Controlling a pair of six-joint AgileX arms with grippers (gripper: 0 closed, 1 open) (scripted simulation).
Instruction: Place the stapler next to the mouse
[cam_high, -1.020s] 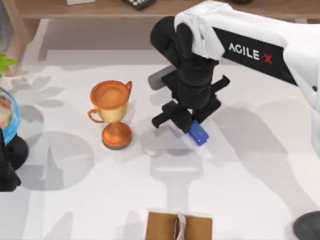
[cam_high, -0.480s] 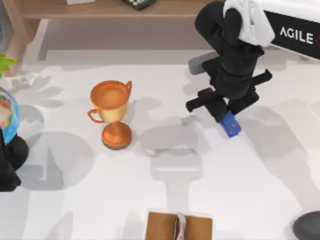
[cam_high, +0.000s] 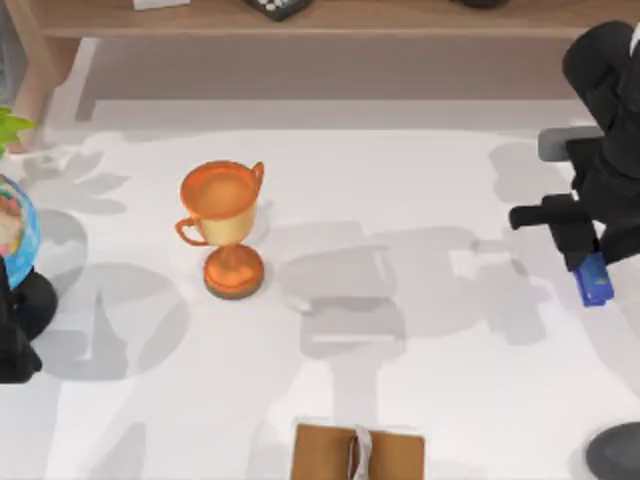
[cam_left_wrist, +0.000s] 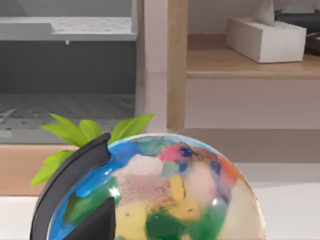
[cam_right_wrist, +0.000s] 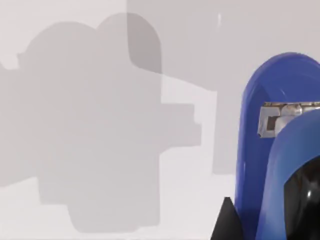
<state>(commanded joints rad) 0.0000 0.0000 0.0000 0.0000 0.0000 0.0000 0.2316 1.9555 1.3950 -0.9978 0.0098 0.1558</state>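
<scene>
The white table (cam_high: 420, 380) lies bare across the middle and right of the top view, giving wide room to pass. Obstacles: an orange trophy cup (cam_high: 224, 225) stands upright left of centre; a globe (cam_high: 14, 235) and green plant (cam_high: 12, 126) crowd the left edge; a brown box (cam_high: 358, 451) sits at the bottom centre; the mouse (cam_high: 615, 452) occupies the lower right corner. A wooden shelf (cam_high: 300, 18) bounds the top.

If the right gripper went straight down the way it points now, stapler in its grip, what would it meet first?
Probably bare table. The right gripper hangs near the table's right edge, shut on the stapler; the right wrist view shows plain white surface and shadow beneath. The mouse lies nearer the front edge, seemingly off that line.
</scene>
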